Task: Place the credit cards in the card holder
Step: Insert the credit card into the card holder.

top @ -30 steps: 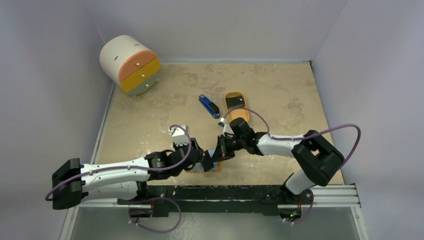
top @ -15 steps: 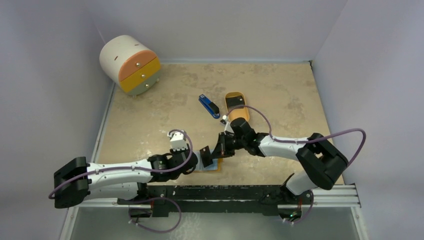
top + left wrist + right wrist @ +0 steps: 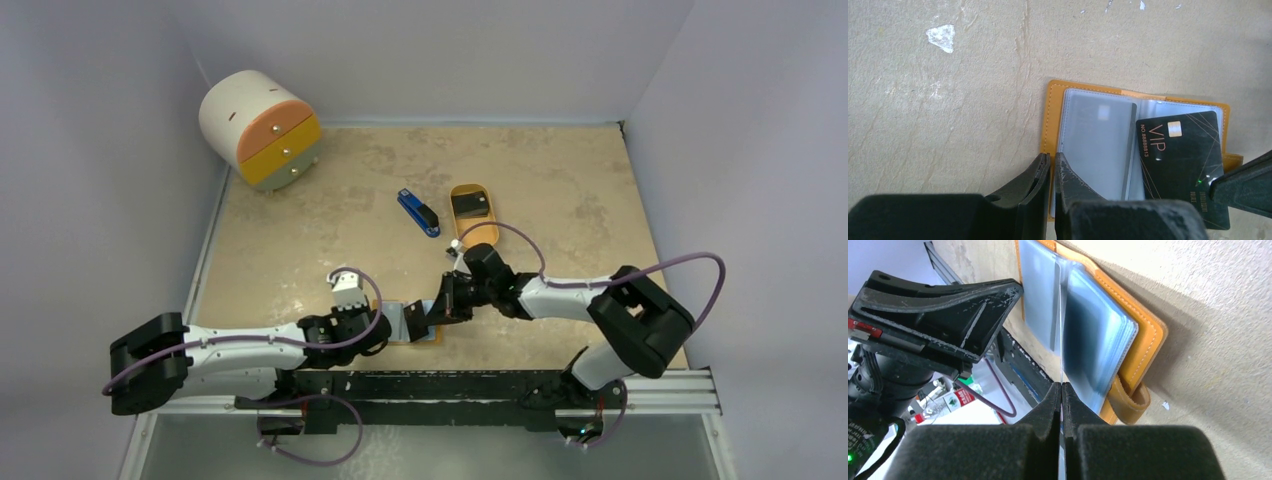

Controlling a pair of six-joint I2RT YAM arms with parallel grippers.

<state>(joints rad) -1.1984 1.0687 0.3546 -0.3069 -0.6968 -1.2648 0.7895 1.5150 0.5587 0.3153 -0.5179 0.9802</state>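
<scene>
Left gripper (image 3: 1052, 162) jaws are seen nearly together, pinched on the 9 o'clock edge of the card holder (image 3: 1052, 115); right gripper (image 3: 1061, 390) jaws are pressed tight on a credit card (image 3: 1180, 155), which is held over the 3 o'clock half of the open holder. The holder is laid open, clear sleeves up, at the 6 o'clock edge of the table (image 3: 560, 180); a grey, card-like shape is seen through its 9 o'clock sleeve. An oval orange tray (image 3: 480, 232) is placed at 1 o'clock from the holder; a dark item (image 3: 470, 203) is held in it, too small to be named. A blue-and-black stapler (image 3: 418, 212) is set just beside the tray, at its 9 o'clock. A round drawer unit (image 3: 262, 125) is stood in the 10 o'clock corner, its drawers shut. From above, the holder is only partly covered by both grippers; the card's 3 o'clock edge is partly hidden behind a right finger; from the right wrist the card is seen edge-on only, and the sleeves are blurred.
</scene>
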